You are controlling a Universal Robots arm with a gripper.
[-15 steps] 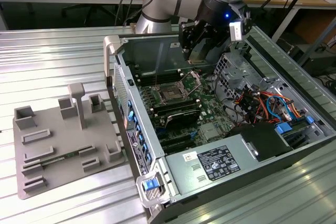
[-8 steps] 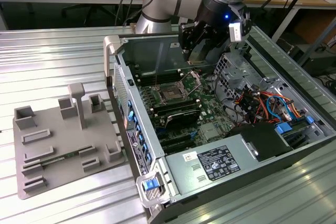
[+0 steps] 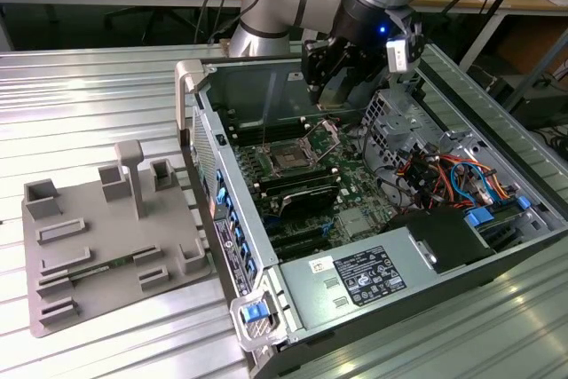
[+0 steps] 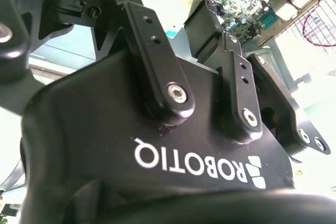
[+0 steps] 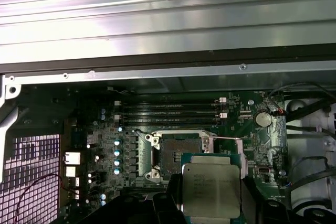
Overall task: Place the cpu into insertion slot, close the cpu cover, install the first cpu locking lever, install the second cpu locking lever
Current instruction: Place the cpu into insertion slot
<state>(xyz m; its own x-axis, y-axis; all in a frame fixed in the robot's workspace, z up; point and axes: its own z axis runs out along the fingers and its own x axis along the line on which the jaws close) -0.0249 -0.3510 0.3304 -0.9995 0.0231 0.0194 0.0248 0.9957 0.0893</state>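
My gripper (image 3: 335, 88) hangs inside the open computer case (image 3: 206, 130), above and just behind the insertion slot (image 3: 288, 160). In the first wrist view it (image 5: 212, 199) is shut on the cpu (image 5: 212, 190), a flat silver-grey square with a green edge, held level between two dark fingers (image 5: 172, 200). The slot (image 5: 178, 153) lies open and bare on the motherboard, beside the held chip. The cpu cover (image 3: 326, 137) stands tilted up at the slot's right side. A thin wire locking lever (image 5: 227, 138) sticks out from the slot. The second wrist view shows the black gripper body (image 4: 157, 156).
Memory slots (image 5: 168, 111) run along the slot's far side. Bundled cables (image 3: 444, 175) and a drive cage (image 3: 390, 117) sit at the exterior view's right, a power supply (image 3: 373, 277) in front. A grey fixture plate (image 3: 106, 237) lies on the ribbed metal table outside the case.
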